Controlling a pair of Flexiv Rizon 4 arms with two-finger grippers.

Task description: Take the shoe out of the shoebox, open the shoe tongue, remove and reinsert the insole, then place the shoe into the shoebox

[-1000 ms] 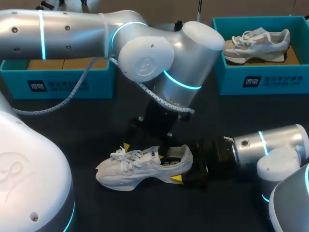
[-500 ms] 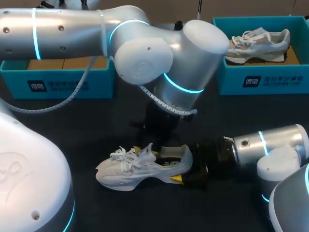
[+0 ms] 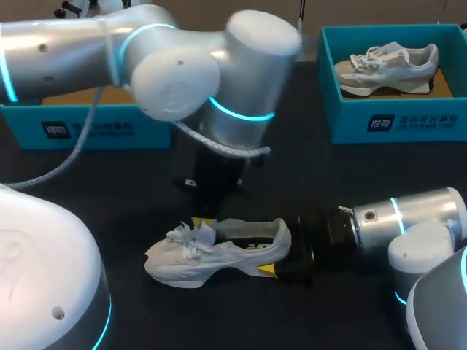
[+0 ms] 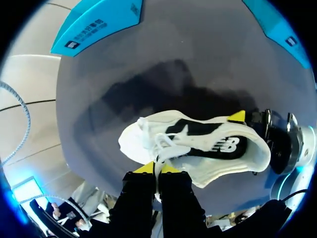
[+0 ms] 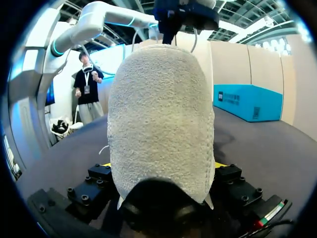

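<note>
Left claw (image 4: 157,168) is pinched together on the tongue (image 3: 206,232) of the shoe (image 3: 219,255), holding it up off the laces (image 4: 158,141), likely to widen the mouth so the insole (image 4: 208,144) can be reached. Right claw (image 5: 162,166) is clamped across the heel, one yellow tip on each side, apparently to pin the shoe while the tongue is pulled. The shoe sits upright on the table (image 3: 350,182), well in front of the left box (image 3: 87,131); the insole is not yet out.

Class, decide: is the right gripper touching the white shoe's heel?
Touching. Right wrist view: the heel of the shoe fills the right gripper, pressed against it on both sides.
</note>
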